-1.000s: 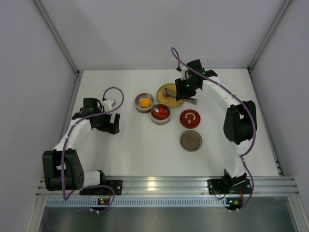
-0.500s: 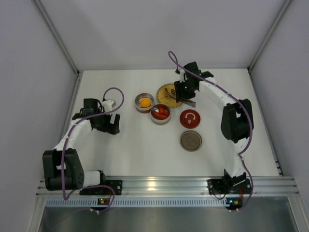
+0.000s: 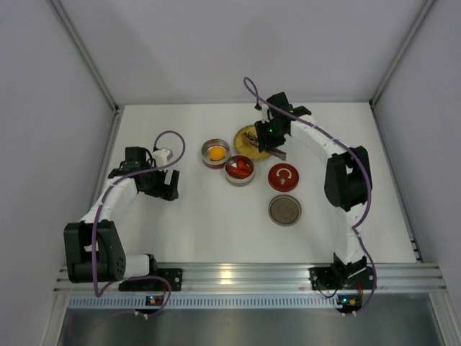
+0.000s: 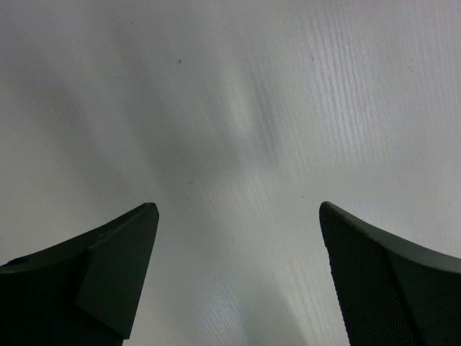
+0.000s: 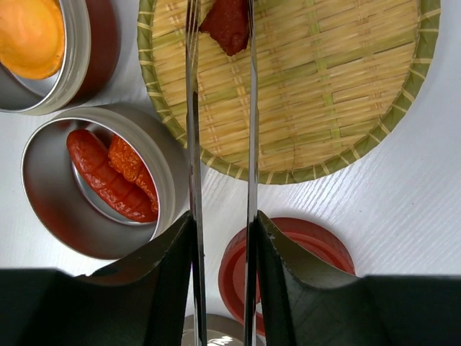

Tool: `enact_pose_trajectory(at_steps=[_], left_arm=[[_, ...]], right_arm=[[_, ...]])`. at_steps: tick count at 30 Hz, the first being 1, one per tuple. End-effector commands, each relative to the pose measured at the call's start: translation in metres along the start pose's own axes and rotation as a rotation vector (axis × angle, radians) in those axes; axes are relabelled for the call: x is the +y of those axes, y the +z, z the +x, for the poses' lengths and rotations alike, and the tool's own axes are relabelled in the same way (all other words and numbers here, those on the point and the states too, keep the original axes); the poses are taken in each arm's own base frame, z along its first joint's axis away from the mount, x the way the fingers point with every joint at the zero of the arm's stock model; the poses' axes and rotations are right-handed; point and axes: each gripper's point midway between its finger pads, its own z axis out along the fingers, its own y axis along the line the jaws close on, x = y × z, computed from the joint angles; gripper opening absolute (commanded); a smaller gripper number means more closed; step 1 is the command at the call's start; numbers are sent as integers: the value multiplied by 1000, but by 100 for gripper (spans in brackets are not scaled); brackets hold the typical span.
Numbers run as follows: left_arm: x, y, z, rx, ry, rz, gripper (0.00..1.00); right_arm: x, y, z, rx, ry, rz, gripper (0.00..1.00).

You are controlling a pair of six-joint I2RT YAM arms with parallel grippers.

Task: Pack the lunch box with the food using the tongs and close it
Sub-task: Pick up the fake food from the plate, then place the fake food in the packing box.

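right pincer (image 5: pixel 222 238): clamped on the tongs (image 5: pixel 193 144) | tongs: arms reached over the woven plate (image 5: pixel 346 86), flanking a red piece (image 5: pixel 229 25) lying there | other red pieces (image 5: pixel 108 176) lay in a tin (image 5: pixel 50 209), orange ball (image 5: pixel 29 36) in the next tin (image 5: pixel 75 65) | left pincer (image 4: pixel 238 216): spread wide above the table (image 4: pixel 252 108)

A round woven plate (image 5: pixel 331 86) lies flat on the white bench (image 5: pixel 403 216) just ahead of the right hand (image 5: pixel 223 223), its yellow bamboo strips bound by a greenish rim. From above, the plate's right part sits under that hand, with its left part showing. The bench has a faint wood-like grain near the right hand; beneath the left hand (image 4: pixel 238 216) it shows ribbed streaks and a few dark specks. Pale grey walls (image 3: pixel 216 50) close in the bench well beyond both hands, and a ribbed aluminium rail (image 3: pixel 245 274) runs behind them.
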Motion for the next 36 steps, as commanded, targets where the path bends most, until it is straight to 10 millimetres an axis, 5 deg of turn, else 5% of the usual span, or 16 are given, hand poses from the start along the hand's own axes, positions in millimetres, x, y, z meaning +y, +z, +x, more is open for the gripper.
enact_pose_trajectory(at_steps=[1,22,30,36], left_arm=[[1,1,-5,-30,18,-7,98],[2,-1,-6,-35,21,-13,98],[2,-1,-6,-37,24,-14,98],[2,-1,-6,-34,23,-15,98]], right_arm=[[7,-12,-18,-50,-14,-2,35],[-14,-80,-29,-136,-43,-24,6],[-10,-90,-28,-143,-70,-47,3],[3,-117,-25,-168,-126,-91,3]])
